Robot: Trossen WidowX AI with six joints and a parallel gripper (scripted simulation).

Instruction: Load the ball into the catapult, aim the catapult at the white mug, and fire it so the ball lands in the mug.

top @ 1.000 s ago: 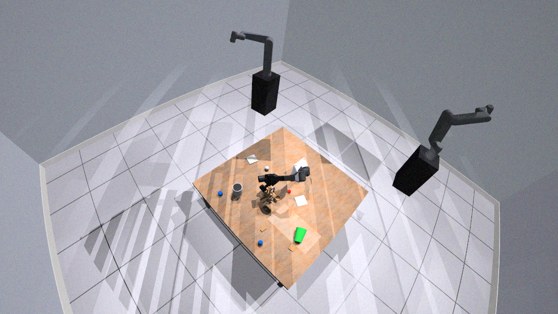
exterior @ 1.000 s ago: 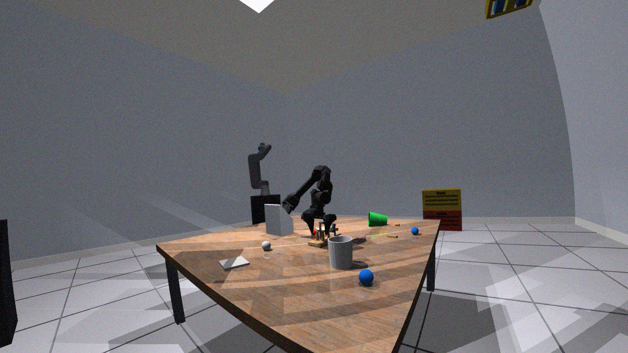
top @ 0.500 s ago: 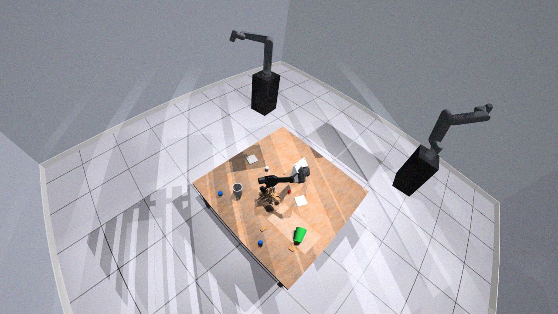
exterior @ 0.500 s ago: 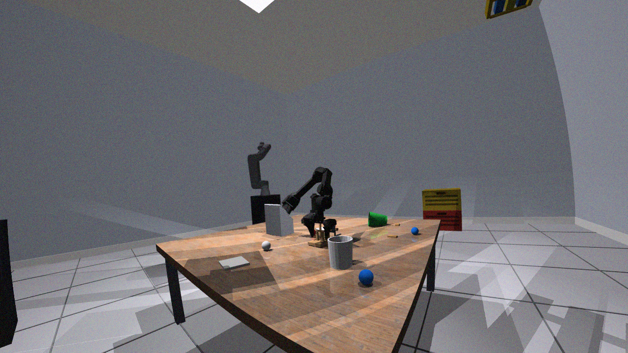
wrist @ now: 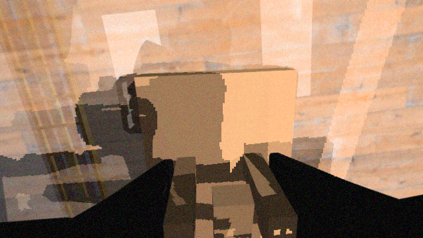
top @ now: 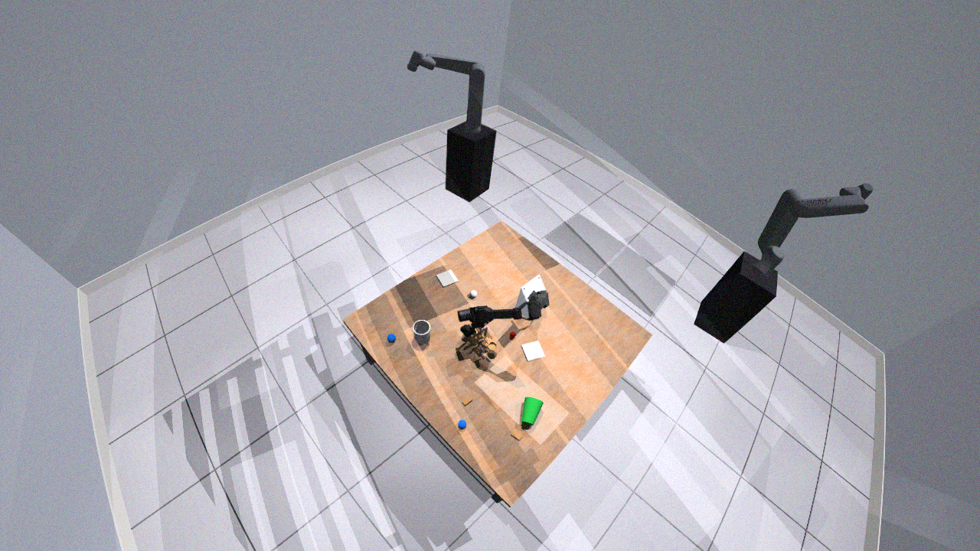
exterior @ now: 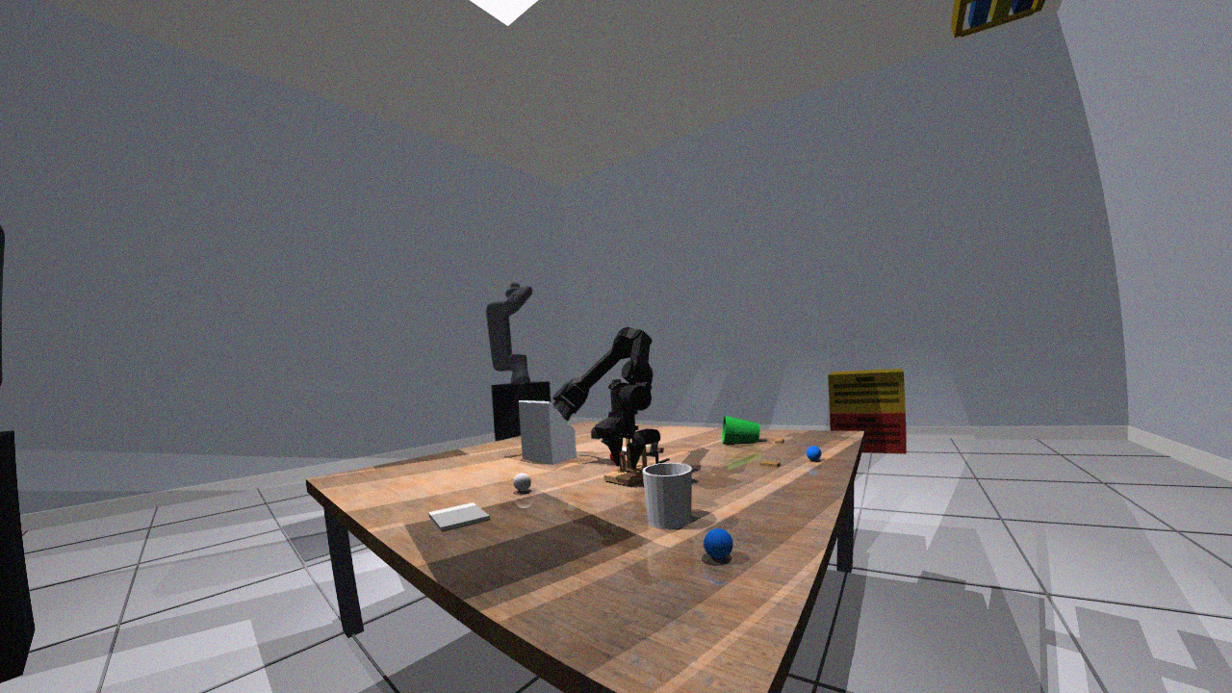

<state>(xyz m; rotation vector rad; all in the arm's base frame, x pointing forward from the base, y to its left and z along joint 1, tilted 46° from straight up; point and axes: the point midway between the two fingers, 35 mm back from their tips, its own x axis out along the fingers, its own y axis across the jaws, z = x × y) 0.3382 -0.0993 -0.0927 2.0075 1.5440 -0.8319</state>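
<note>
Partly, the catapult (top: 477,347) (exterior: 626,476) (wrist: 258,109) is hard to make out: from above, the arm (top: 503,313) (exterior: 635,353) and dark shadows break up its outline, and in the exterior view the hand (exterior: 627,456) (wrist: 221,164) covers much of its frame. The wrist view cuts the catapult off at the lower edge, leaving a flat board and some upright posts, and it shows neither a ball nor the mug. Its hand is about half open, gripping part of the catapult's wooden frame, with one dark finger on either side of the posts; exactly which piece is pinched is difficult to tell. A red ball (top: 512,334) rests on the worktop (top: 589,335) (exterior: 551,594) near the catapult, outside it, and is mostly hidden in the exterior view. The white mug (top: 422,331) (exterior: 667,496), looking grey in this light, stands upright between the catapult and a blue ball (top: 391,337) (exterior: 717,544); its inside is too dark to read. A green cup (top: 531,410) (exterior: 740,430) lies on its side, well apart from the mug.
</note>
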